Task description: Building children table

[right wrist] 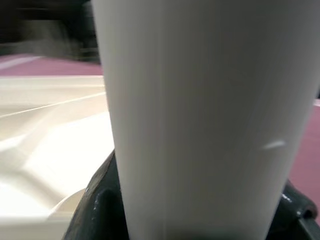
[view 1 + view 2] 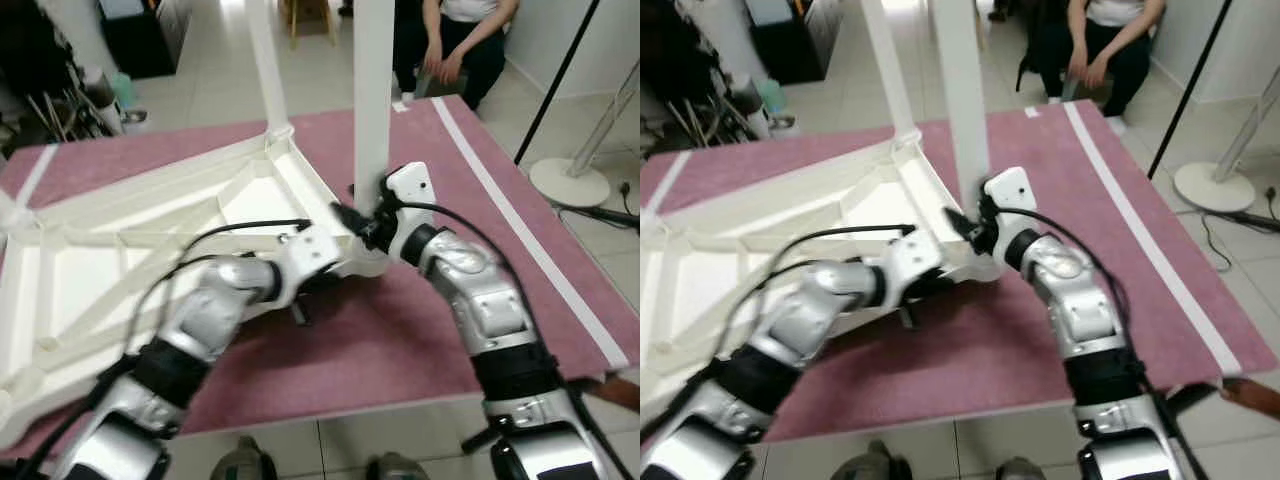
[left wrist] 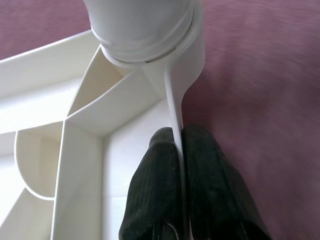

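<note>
A white plastic children's table (image 2: 150, 250) lies upside down on a maroon mat (image 2: 400, 340). One white leg (image 2: 372, 100) stands upright in the near right corner socket (image 3: 150, 45). A second leg (image 2: 266, 60) stands at the far corner. My right gripper (image 2: 362, 222) is shut around the base of the near leg, which shows as a white tube (image 1: 200, 115) in the right wrist view. My left gripper (image 3: 179, 134) is shut on the table's thin rim wall (image 3: 172, 100) just below that socket, one black finger on each side.
A person (image 2: 455, 50) sits beyond the mat's far edge. A white stand base (image 2: 570, 182) and a slanted black pole (image 2: 555, 85) are at the right. A dark cabinet (image 2: 140, 35) and clutter stand at the back left. Tiled floor surrounds the mat.
</note>
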Controlling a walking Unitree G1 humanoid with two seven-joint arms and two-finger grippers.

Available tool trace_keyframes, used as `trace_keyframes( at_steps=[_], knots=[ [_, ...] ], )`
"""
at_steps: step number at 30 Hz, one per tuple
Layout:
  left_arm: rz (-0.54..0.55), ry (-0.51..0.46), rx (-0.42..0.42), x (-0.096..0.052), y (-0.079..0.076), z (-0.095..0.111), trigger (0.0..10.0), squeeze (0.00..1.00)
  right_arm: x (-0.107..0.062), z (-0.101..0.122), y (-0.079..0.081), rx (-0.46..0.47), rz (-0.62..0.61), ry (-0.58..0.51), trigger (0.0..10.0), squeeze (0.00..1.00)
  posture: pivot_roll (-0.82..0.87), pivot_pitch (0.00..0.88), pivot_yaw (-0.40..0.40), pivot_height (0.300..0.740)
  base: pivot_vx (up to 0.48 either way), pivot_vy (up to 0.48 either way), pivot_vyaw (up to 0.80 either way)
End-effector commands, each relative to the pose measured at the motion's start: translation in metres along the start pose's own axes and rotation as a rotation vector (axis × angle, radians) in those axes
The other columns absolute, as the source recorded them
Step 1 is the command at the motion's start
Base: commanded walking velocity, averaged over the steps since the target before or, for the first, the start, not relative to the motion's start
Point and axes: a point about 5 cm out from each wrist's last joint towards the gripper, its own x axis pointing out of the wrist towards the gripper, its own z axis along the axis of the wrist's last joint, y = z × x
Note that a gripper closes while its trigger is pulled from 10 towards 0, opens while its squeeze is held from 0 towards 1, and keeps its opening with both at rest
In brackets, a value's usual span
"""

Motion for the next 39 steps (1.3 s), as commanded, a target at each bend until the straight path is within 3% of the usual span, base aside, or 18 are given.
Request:
trace_keyframes(
  at_steps=[1, 4, 5, 11, 12, 13, 15, 16, 17, 19, 22, 24, 26, 27, 29, 30, 36, 39],
  knots=[
    [0.150, -0.183, 0.171, -0.007, 0.010, 0.050, 0.0, 0.00, -0.001, -0.030, -0.010, -0.042, -0.182, 0.150, 0.0, 0.00, 0.01, 0.000, 0.122, 0.740, 0.000, 0.000, 0.00],
    [0.129, -0.188, 0.185, -0.006, 0.007, 0.051, 0.0, 0.00, 0.000, -0.027, -0.001, -0.019, -0.189, 0.128, 0.0, 0.00, 0.01, 0.000, 0.128, 0.740, 0.000, 0.000, 0.00],
    [0.115, -0.192, 0.189, -0.006, 0.005, 0.051, 0.0, 0.00, 0.000, -0.023, 0.005, 0.002, -0.157, 0.098, 10.0, 0.00, 0.01, 0.000, 0.128, 0.740, 0.000, 0.000, 0.00],
    [0.069, -0.195, 0.202, -0.009, 0.000, 0.047, 0.0, 0.00, 0.000, -0.006, 0.019, 0.054, -0.033, -0.036, 10.0, 0.05, 0.01, 0.000, 0.127, 0.740, 0.000, 0.000, 0.00],
    [0.052, -0.201, 0.201, -0.011, -0.002, 0.046, 0.0, 0.00, -0.002, 0.001, 0.023, 0.082, 0.051, -0.087, 10.0, 1.00, 0.01, 0.000, 0.125, 0.740, 0.000, 0.000, 0.00],
    [0.026, -0.210, 0.204, -0.014, -0.005, 0.045, 0.0, 0.00, -0.007, 0.011, 0.027, 0.104, 0.166, -0.143, 10.0, 1.00, 0.01, 0.000, 0.125, 0.740, 0.000, 0.000, 0.00],
    [0.010, -0.216, 0.206, -0.016, -0.006, 0.044, 0.0, 0.00, -0.011, 0.017, 0.031, 0.114, 0.236, -0.181, 10.0, 1.00, 0.01, 0.000, 0.125, 0.740, 0.000, 0.000, 0.00],
    [-0.016, -0.227, 0.208, -0.020, -0.009, 0.043, 0.0, 0.00, -0.018, 0.023, 0.032, 0.094, 0.333, -0.213, 10.0, 0.00, 0.01, 0.000, 0.122, 0.740, 0.000, 0.000, 0.00],
    [-0.016, -0.227, 0.208, -0.020, -0.009, 0.043, 0.0, 0.00, -0.018, 0.023, 0.032, 0.094, 0.333, -0.213, 10.0, 0.00, 0.01, 0.000, 0.122, 0.740, 0.000, 0.000, 0.00],
    [-0.084, -0.249, 0.227, -0.029, -0.015, 0.041, 0.0, 0.00, -0.034, 0.027, 0.030, 0.047, 0.534, -0.226, 10.0, 0.00, 0.01, 0.000, 0.119, 0.740, 0.000, 0.000, 0.00],
    [-0.139, -0.259, 0.245, -0.037, -0.020, 0.038, 0.0, 0.00, -0.042, 0.026, 0.026, 0.033, 0.641, -0.205, 10.0, 0.00, 0.01, 0.000, 0.117, 0.740, 0.000, 0.000, 0.00],
    [-0.271, -0.258, 0.278, -0.056, -0.031, 0.027, 0.0, 0.00, -0.058, 0.020, 0.013, 0.015, 0.872, -0.124, 10.0, 0.00, 0.02, 0.000, 0.114, 0.740, 0.000, 0.000, 0.00],
    [-0.297, -0.252, 0.278, -0.060, -0.033, 0.024, 0.0, 0.00, -0.062, 0.016, 0.011, -0.005, 0.923, -0.097, 10.0, 0.00, 0.02, 0.000, 0.114, 0.740, 0.000, 0.000, 0.00],
    [-0.310, -0.244, 0.277, -0.062, -0.034, 0.021, 0.0, 0.00, -0.066, 0.013, 0.010, -0.014, 0.981, -0.072, 4.0, 0.00, 0.02, 0.000, 0.114, 0.740, 0.000, 0.000, 0.00],
    [-0.315, -0.239, 0.276, -0.063, -0.034, 0.019, 0.0, 0.00, -0.068, 0.011, 0.010, -0.019, 1.014, -0.057, 4.0, 0.00, 0.02, 0.000, 0.114, 0.740, 0.000, 0.000, 0.00],
    [-0.313, -0.234, 0.275, -0.063, -0.033, 0.018, 0.0, 0.00, -0.070, 0.009, 0.010, -0.006, 1.041, -0.042, 0.0, 0.00, 0.02, 0.000, 0.114, 0.740, 0.000, 0.000, 0.00],
    [-0.265, -0.233, 0.263, -0.059, -0.028, 0.020, 0.0, 0.00, -0.064, 0.004, 0.012, 0.014, 0.993, -0.034, 0.0, 0.00, 0.03, 0.000, 0.110, 0.740, 0.000, 0.000, 0.00],
    [-0.119, -0.212, 0.233, -0.045, -0.014, 0.026, 0.0, 0.00, -0.038, -0.009, 0.012, -0.010, 0.714, 0.015, 0.0, 0.00, 0.03, 0.000, 0.112, 0.740, 0.000, 0.000, 0.00]
  ],
)
